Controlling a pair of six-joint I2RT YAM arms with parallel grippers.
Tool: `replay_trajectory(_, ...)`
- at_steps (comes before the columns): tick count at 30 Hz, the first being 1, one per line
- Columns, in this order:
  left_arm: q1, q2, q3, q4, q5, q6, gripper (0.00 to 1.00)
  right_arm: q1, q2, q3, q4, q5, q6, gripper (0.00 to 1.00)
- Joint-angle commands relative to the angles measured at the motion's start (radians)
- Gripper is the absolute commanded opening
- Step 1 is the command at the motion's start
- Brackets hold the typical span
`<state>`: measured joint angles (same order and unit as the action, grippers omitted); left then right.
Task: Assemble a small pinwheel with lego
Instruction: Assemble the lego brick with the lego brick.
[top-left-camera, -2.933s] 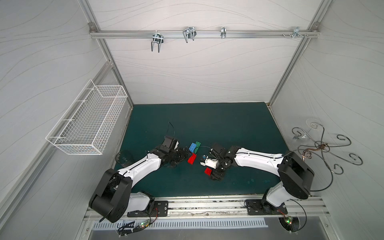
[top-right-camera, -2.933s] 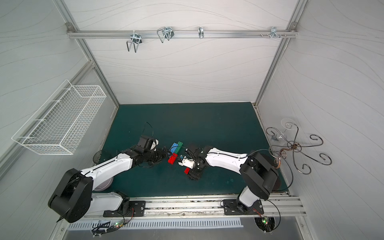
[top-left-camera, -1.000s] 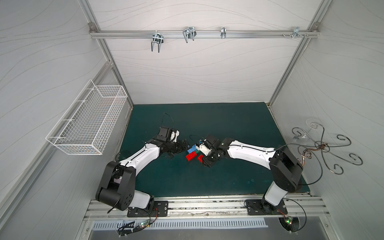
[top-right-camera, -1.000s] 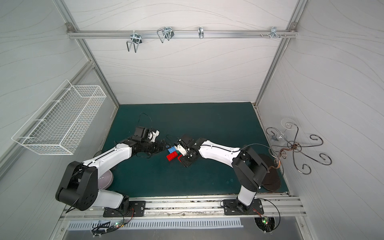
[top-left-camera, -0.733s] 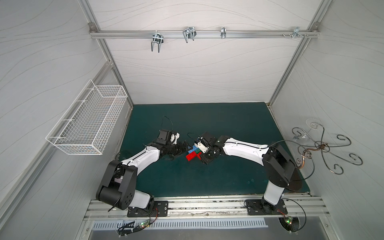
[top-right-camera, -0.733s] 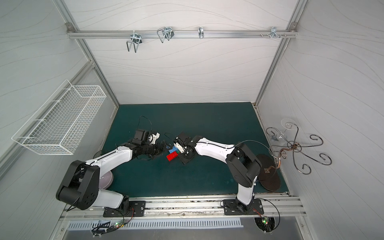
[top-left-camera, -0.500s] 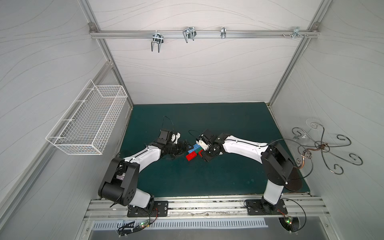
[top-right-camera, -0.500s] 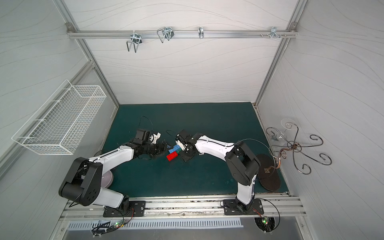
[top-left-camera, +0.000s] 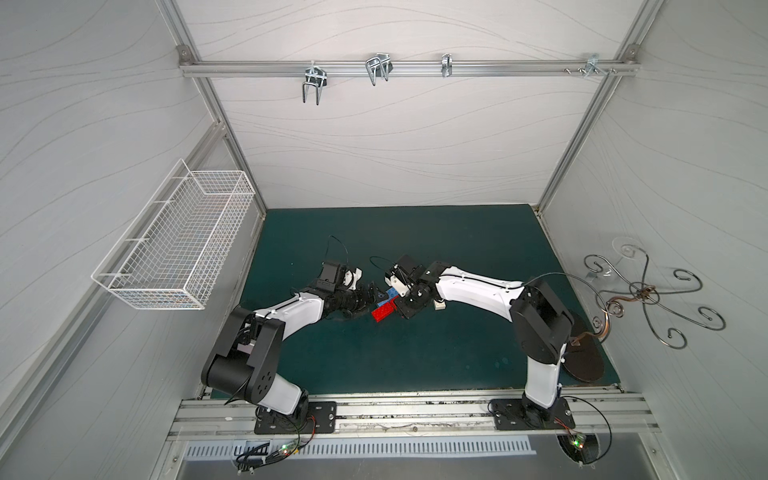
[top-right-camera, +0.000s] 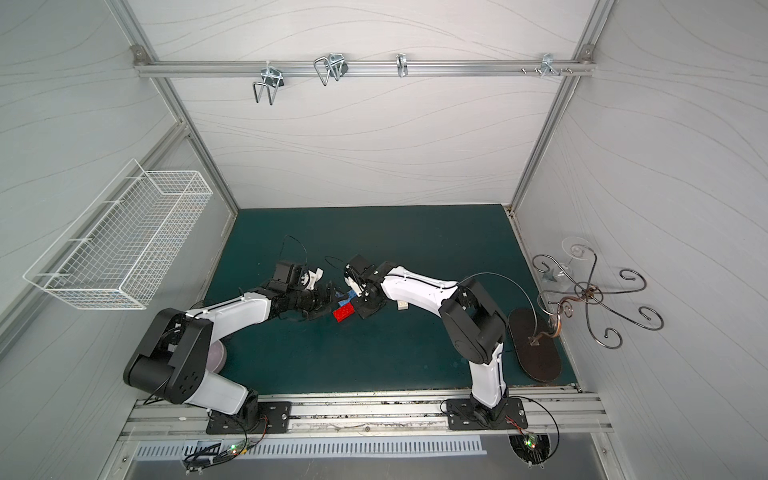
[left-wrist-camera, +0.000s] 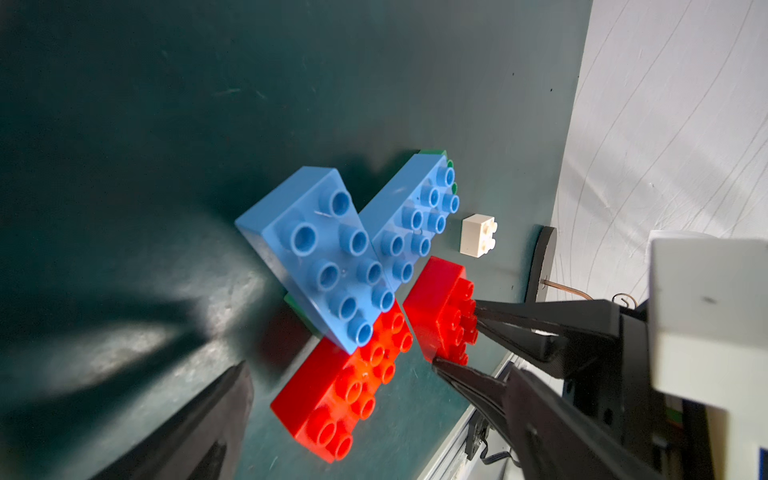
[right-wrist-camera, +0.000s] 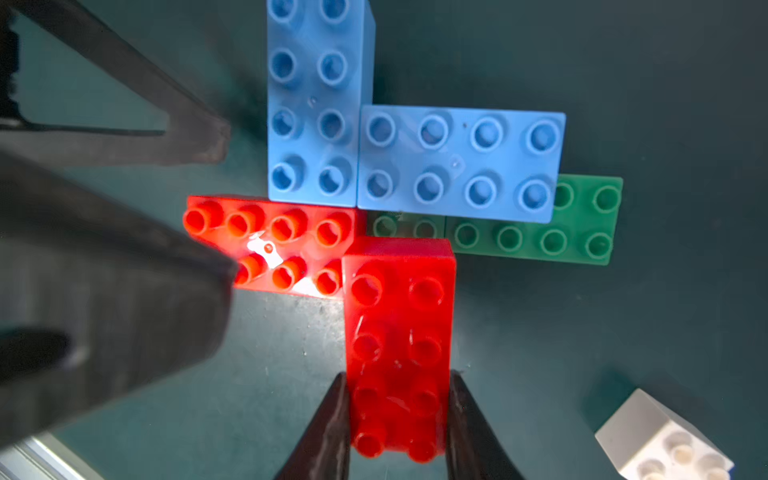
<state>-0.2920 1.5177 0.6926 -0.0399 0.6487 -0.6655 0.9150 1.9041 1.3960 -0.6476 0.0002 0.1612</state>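
**Right gripper clamped on a red brick at the pinwheel; left gripper spread wide opposite**

The right gripper (right-wrist-camera: 398, 377) is clenched on the near end of a red studded plastic 2x4 brick (right-wrist-camera: 399, 316), one finger on each long side. The brick's far end meets the half-built pinwheel (top-left-camera: 384, 305), a flat cluster in the middle of the dark green mat (top-left-camera: 415, 353). The cluster has a second red brick (right-wrist-camera: 282, 245), a light-blue brick (right-wrist-camera: 316, 104) and a second light-blue brick (right-wrist-camera: 457, 162) at right angles to it, with a green brick (right-wrist-camera: 577, 224) underneath. Whether the held brick is pressed home cannot be told.

The left gripper (top-left-camera: 371, 296) is released, fingers wide apart and holding nothing. It is on the cluster's other side, by the outer end of the second red brick; contact cannot be told.

A small white square 2x2 brick (right-wrist-camera: 660, 440) lies loose on the mat beside the right gripper, apart from the cluster. The two grippers close in on the cluster from opposite sides. Well apart are the dark oval base (top-left-camera: 582, 361) of a wire scroll stand at the mat's right edge and a white wire basket (top-left-camera: 174, 249) on the left wall. Open mat runs toward the back wall and the aluminium front rail (top-left-camera: 395, 411).
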Motion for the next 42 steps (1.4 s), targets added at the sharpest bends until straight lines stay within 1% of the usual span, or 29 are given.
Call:
replay_trajectory(1,-0.015,0.023,0.033,0.013,0.007,0.03,1.0,0.005,0.023,0.015,-0.04,-0.003,0.014,0.12)
replay_trajectory(5,-0.027,0.049,0.071,-0.036,-0.018,0.059,1.0,0.004,0.026,0.016,-0.039,0.0,0.015,0.12)
replay_trajectory(10,-0.029,0.057,0.059,0.006,-0.021,0.034,1.0,0.006,0.037,0.032,-0.043,-0.007,0.015,0.12)
replay_trajectory(14,-0.029,0.074,0.066,-0.007,-0.025,0.04,1.0,0.009,0.039,0.033,-0.034,-0.012,0.03,0.12)
replay_trajectory(18,-0.029,0.078,0.059,0.013,-0.03,0.031,1.0,0.01,0.065,0.055,-0.054,-0.023,0.026,0.12)
replay_trajectory(24,-0.029,0.097,0.058,0.025,-0.024,0.023,1.0,0.01,0.062,0.068,-0.052,-0.02,0.028,0.12)
replay_trajectory(35,-0.03,0.139,0.079,-0.018,-0.05,0.033,1.0,0.002,0.08,0.07,-0.05,-0.033,0.035,0.12)
replay_trajectory(39,-0.035,0.154,0.097,-0.065,-0.067,0.064,1.0,-0.001,0.087,0.068,-0.045,-0.036,0.036,0.12)
replay_trajectory(42,-0.042,0.159,0.088,-0.054,-0.071,0.057,1.0,-0.001,0.094,0.077,-0.048,-0.04,0.036,0.12)
